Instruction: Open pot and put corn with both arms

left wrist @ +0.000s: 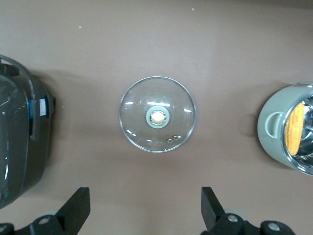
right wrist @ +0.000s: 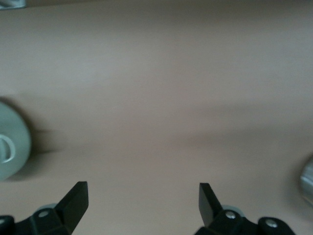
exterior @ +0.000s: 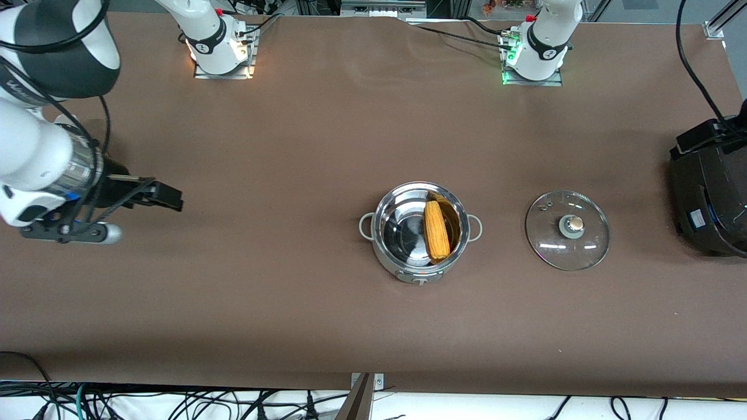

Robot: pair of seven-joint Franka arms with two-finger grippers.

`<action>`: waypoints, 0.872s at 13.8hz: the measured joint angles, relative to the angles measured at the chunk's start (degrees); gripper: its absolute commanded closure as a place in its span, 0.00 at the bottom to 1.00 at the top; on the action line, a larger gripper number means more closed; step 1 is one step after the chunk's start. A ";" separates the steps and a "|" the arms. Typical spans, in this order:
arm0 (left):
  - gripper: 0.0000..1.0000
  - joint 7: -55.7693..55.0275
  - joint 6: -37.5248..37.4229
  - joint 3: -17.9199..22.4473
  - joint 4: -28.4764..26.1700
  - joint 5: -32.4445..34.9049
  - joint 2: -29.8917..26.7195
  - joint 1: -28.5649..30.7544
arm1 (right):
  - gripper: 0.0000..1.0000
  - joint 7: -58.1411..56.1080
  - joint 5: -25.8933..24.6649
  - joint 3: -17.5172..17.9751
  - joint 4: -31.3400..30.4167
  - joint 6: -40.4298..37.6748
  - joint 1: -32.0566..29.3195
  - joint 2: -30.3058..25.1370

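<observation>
The steel pot (exterior: 420, 232) stands open in the middle of the table. The yellow corn (exterior: 436, 230) lies inside it, against the wall on the left arm's side. The glass lid (exterior: 567, 230) with its tan knob lies flat on the table beside the pot, toward the left arm's end. My right gripper (exterior: 170, 198) is open and empty, over the table toward the right arm's end. My left gripper (left wrist: 145, 196) is open and empty, high over the lid (left wrist: 157, 115); it shows at the right edge of the front view. The left wrist view also shows the pot (left wrist: 274, 128) and the corn (left wrist: 295, 128). My right gripper (right wrist: 143, 193) shows open over bare table.
A large black cooker (exterior: 712, 198) stands at the left arm's end of the table, and also shows in the left wrist view (left wrist: 19, 142). The pot's outer wall with a loop handle (right wrist: 7, 147) shows at the edge of the right wrist view. The brown table (exterior: 292, 303) is otherwise bare but for a metal thing at the right arm's end.
</observation>
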 measured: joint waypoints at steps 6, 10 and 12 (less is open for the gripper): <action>0.00 0.10 0.00 0.61 0.03 0.00 0.03 -0.77 | 0.00 0.01 -0.94 -8.11 -10.60 -2.78 -4.09 -8.03; 0.00 0.05 0.00 22.32 0.10 0.00 -0.16 -22.70 | 0.00 -4.06 -0.89 -7.90 -23.85 -0.72 -5.12 -17.06; 0.00 0.07 0.00 26.26 0.12 0.00 -0.40 -26.37 | 0.00 -14.00 -0.47 -7.91 -26.17 0.78 -5.75 -18.90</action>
